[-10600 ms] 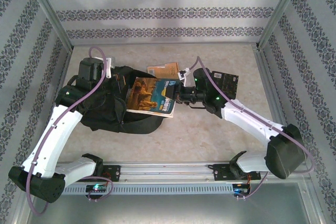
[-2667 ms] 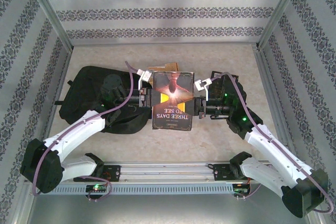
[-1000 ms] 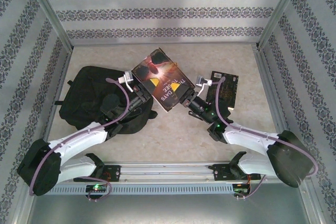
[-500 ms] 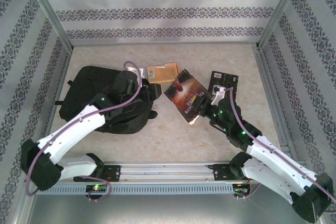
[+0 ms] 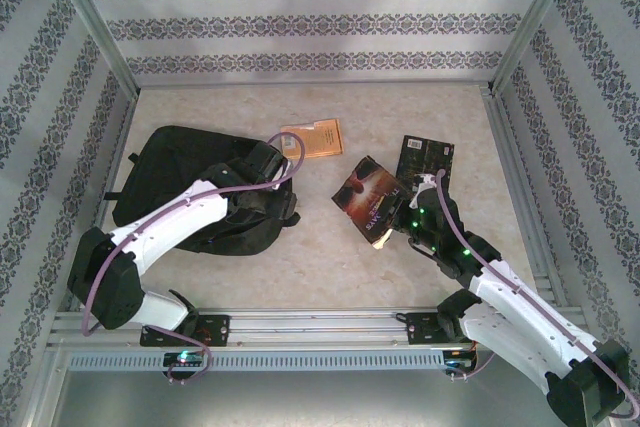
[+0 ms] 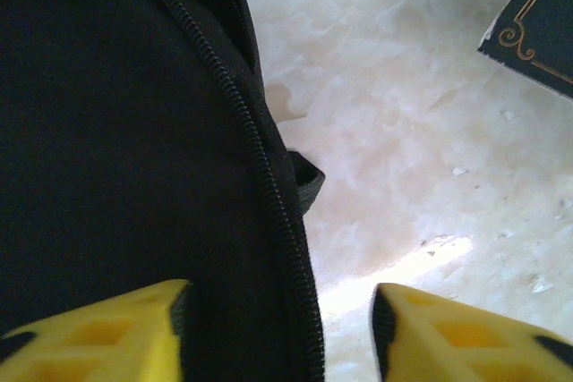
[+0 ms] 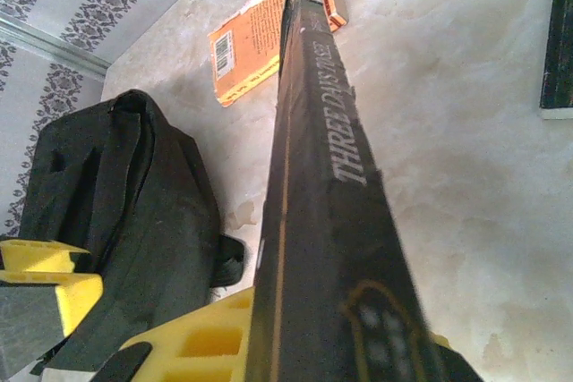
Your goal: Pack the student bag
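The right gripper is clamped on the near end of a dark hardback. One yellow finger presses its cover, and the book runs on edge away from the jaws with "THREE DAYS" along the spine. Just past its far end an orange paperback lies flat on the marbled table. The student bag lies on the table to this gripper's left, and the edge of another dark book lies to its right.

The left gripper stands open, grasping nothing. It straddles the bag's zipper, with its left finger over black fabric and its right finger over bare table. Ahead and to its right is a dark gold-scrolled cover corner; I cannot tell which book it belongs to.
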Motion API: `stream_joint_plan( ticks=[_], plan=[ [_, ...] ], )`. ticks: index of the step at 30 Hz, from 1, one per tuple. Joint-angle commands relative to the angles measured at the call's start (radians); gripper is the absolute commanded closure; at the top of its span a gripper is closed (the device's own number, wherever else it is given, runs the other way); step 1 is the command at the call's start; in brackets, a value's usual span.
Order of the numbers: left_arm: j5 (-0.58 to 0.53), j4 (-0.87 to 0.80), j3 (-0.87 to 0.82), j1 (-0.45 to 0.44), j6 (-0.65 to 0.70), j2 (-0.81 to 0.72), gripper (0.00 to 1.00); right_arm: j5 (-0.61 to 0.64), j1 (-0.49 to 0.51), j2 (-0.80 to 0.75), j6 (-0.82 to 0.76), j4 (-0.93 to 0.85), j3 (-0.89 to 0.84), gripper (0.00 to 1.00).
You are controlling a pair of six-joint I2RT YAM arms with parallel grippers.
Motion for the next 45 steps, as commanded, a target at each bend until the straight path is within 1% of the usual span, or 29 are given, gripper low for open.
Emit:
stream_joint_plan(
  ticks=[1, 7, 12, 16, 18, 21, 26, 31, 33, 36, 38, 42, 43, 45],
  plan=[
    [-0.030, -0.036, 0.005, -0.004, 0.032, 0.009, 0.54, -0.025, -0.010, -0.003, 0.003, 0.062, -0.002, 1.00],
    [-0.055, -0.030, 0.010, -0.004, 0.043, 0.020, 0.70, -0.035, -0.013, -0.007, 0.004, 0.068, -0.005, 1.00],
    [-0.070, -0.031, 0.014, -0.005, 0.052, 0.034, 0.81, -0.045, -0.015, -0.005, 0.006, 0.070, -0.004, 1.00],
    [-0.085, -0.042, 0.029, -0.004, 0.058, 0.010, 0.94, -0.061, -0.015, -0.004, 0.003, 0.077, 0.002, 1.00],
    [-0.084, -0.045, 0.042, -0.005, 0.057, -0.018, 0.97, -0.077, -0.015, 0.005, -0.002, 0.085, 0.006, 1.00],
    [-0.086, -0.045, 0.058, -0.004, 0.050, -0.066, 1.00, -0.123, -0.014, 0.028, -0.018, 0.096, 0.027, 1.00],
    [-0.097, -0.047, 0.082, 0.003, 0.035, -0.139, 1.00, -0.236, -0.011, 0.076, -0.062, 0.119, 0.090, 1.00],
    [-0.151, -0.057, 0.095, 0.011, 0.045, -0.204, 1.00, -0.337, -0.002, 0.079, -0.065, 0.182, 0.133, 1.00],
    [-0.176, -0.051, 0.092, 0.013, 0.043, -0.238, 1.00, -0.357, 0.001, 0.080, -0.057, 0.181, 0.154, 1.00],
    [-0.196, -0.010, 0.064, 0.014, 0.031, -0.302, 1.00, -0.384, 0.000, 0.095, -0.017, 0.192, 0.177, 1.00],
    [-0.180, 0.025, 0.047, 0.017, 0.024, -0.347, 1.00, -0.427, 0.000, 0.135, 0.039, 0.226, 0.187, 1.00],
    [-0.141, 0.080, 0.030, 0.019, 0.013, -0.418, 1.00, -0.566, 0.005, 0.283, 0.183, 0.336, 0.219, 1.00],
    [-0.126, 0.092, 0.027, 0.020, 0.009, -0.433, 1.00, -0.588, 0.016, 0.317, 0.209, 0.383, 0.222, 1.00],
    [-0.094, 0.112, 0.025, 0.020, 0.003, -0.455, 1.00, -0.597, 0.039, 0.368, 0.221, 0.405, 0.245, 1.00]
  ],
)
